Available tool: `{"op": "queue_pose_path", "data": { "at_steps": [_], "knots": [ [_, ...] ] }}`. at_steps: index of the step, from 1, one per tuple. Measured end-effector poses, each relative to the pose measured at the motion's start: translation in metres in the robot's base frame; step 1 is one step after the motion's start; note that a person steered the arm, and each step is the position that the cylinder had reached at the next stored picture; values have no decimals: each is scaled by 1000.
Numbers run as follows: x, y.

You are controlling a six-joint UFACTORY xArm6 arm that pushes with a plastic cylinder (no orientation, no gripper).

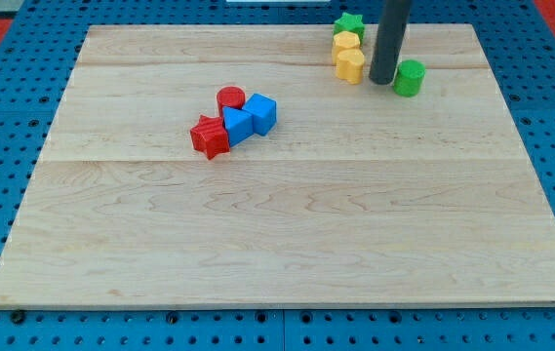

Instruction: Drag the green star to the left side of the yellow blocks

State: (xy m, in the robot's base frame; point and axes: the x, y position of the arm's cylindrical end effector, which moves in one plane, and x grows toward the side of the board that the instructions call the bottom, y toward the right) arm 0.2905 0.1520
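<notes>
Green star (349, 22) sits at the board's (287, 234) top edge, touching the upper yellow block (346, 42); a second yellow block (351, 65) lies just below. My tip (382, 81) rests between that lower yellow and a green cylinder (410, 77). I have no claw, only the rod. Red and blue blocks cluster well apart.

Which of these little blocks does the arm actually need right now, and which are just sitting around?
Needed:
green star
two yellow blocks
my tip, just right of the yellow blocks

Lying about:
green cylinder
red cylinder
red star
two blue blocks
</notes>
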Motion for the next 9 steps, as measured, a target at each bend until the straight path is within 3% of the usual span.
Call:
{"op": "queue_pose_path", "data": {
  "at_steps": [1, 2, 3, 5, 8, 9],
  "knots": [
    [-43, 19],
    [-98, -37],
    [-92, -75],
    [-41, -205],
    [-43, -138],
    [-75, -139]
  ]
}}
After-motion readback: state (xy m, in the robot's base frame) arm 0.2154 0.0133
